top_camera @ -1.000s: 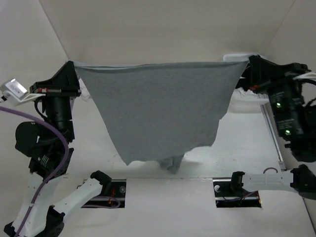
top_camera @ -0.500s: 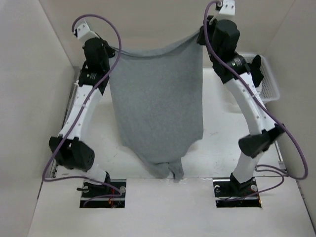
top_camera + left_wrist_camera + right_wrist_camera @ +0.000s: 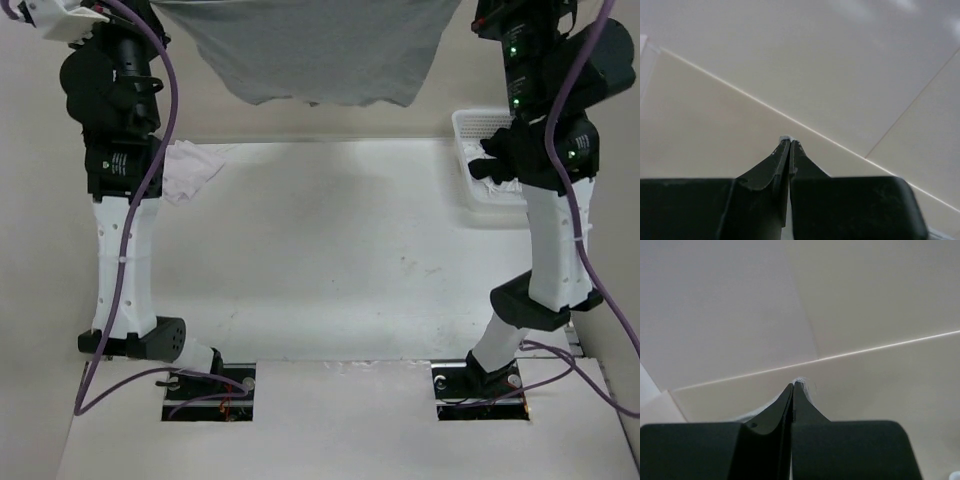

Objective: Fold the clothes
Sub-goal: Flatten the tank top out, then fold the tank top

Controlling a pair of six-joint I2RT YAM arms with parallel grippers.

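Worktop [image 3: 330,260] stretches between the two raised arms, with a white cloth [image 3: 190,170] at its left and a basket [image 3: 470,125] at its right. Beyond, the tank top [image 3: 320,50] hangs spread in the air. The left fingers [image 3: 767,172] and right fingers [image 3: 772,412] are pinched tight on its edge, probably to pull it flat for laying down.

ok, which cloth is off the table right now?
The grey tank top, hanging in the air at the top of the overhead view. The small white cloth lies crumpled on the table beside the left arm.
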